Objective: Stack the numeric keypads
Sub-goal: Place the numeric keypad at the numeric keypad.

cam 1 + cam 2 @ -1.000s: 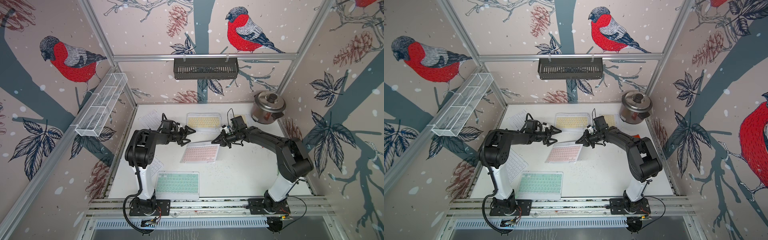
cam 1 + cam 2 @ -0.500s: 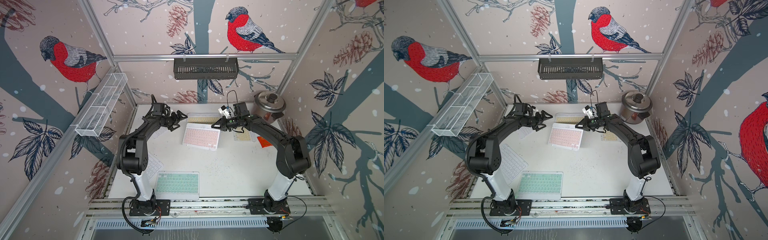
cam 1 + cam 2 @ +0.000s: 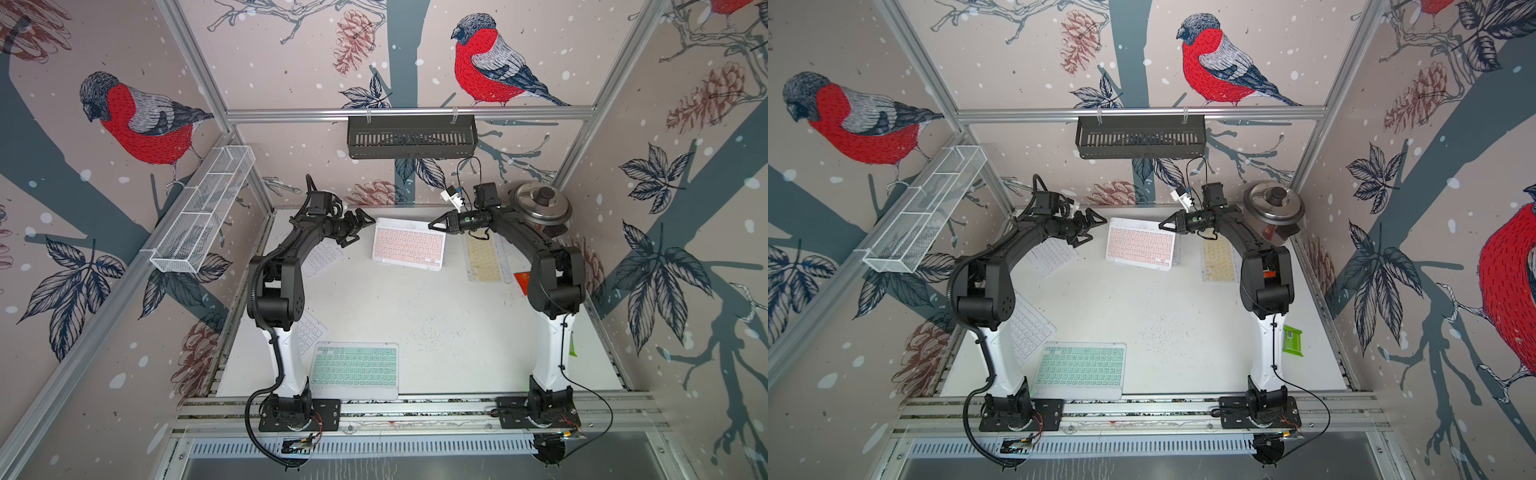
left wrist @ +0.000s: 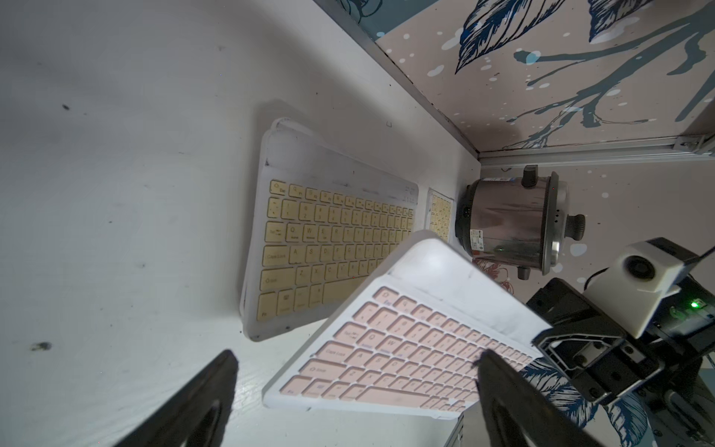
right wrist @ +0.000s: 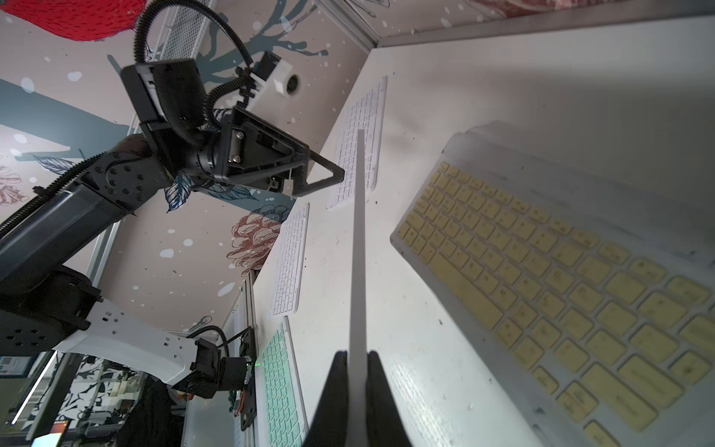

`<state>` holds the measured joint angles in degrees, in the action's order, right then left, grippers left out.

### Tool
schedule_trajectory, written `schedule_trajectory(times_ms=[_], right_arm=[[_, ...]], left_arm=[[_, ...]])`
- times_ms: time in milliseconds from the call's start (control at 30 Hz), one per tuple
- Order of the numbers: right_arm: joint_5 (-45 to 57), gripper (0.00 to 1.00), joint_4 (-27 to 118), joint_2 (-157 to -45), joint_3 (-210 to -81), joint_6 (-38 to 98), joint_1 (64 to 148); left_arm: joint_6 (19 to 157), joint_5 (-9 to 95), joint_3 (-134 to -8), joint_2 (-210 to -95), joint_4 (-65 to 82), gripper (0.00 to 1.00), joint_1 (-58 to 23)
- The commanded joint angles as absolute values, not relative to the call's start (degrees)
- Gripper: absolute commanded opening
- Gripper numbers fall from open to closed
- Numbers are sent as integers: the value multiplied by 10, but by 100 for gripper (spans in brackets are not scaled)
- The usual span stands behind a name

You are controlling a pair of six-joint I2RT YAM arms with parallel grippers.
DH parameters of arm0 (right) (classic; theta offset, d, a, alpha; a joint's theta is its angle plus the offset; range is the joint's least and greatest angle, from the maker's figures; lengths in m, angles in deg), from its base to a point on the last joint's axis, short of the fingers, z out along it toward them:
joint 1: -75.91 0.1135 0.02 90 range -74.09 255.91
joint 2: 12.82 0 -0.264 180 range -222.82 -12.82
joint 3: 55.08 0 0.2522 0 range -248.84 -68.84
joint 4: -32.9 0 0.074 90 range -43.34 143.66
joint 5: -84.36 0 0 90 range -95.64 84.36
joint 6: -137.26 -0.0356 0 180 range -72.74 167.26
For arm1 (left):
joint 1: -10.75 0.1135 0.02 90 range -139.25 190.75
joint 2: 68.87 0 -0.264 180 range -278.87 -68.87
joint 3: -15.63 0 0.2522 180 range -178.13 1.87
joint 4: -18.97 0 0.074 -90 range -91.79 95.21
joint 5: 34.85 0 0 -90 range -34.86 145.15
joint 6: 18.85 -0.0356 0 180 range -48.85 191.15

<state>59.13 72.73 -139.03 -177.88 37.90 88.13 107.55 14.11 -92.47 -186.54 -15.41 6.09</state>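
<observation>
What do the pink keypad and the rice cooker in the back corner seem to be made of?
The pink keypad looks like matte plastic: white frame and pastel keys are opaque, without glare. The rice cooker is probably polished steel: its grey wall shows soft reflections.

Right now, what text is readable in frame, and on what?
"Caps Lock": yellow keypad, left wrist view.
"Q W E": same keypad, row above.
"Caps Lock": pink keypad.
Steel cooker sticker: too small to read.
Green packet print: blurred.
Mint keypad keys: too small.
</observation>
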Motion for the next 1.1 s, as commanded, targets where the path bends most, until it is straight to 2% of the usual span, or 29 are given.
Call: schedule_trajectory(times_ms=[0, 233, 500, 900, 1067], right_arm=[[650, 1, 790, -1437, -1836, 440, 875], [669, 3, 827, -1542, -1951, 459, 874], [680, 6, 766, -1578, -1953, 423, 856], [649, 19, 673, -1645, -1999, 339, 846], [626, 22, 610, -1655, -1999, 290, 845]], left_arm=[[1058, 148, -941, -1886, -165, 96, 61], [1057, 144, -977, -1927, -164, 96, 61], [1038, 139, -996, -1970, -186, 96, 55], [1041, 145, -1039, -2016, -211, 96, 32], [1040, 147, -1031, -2020, -213, 96, 32]])
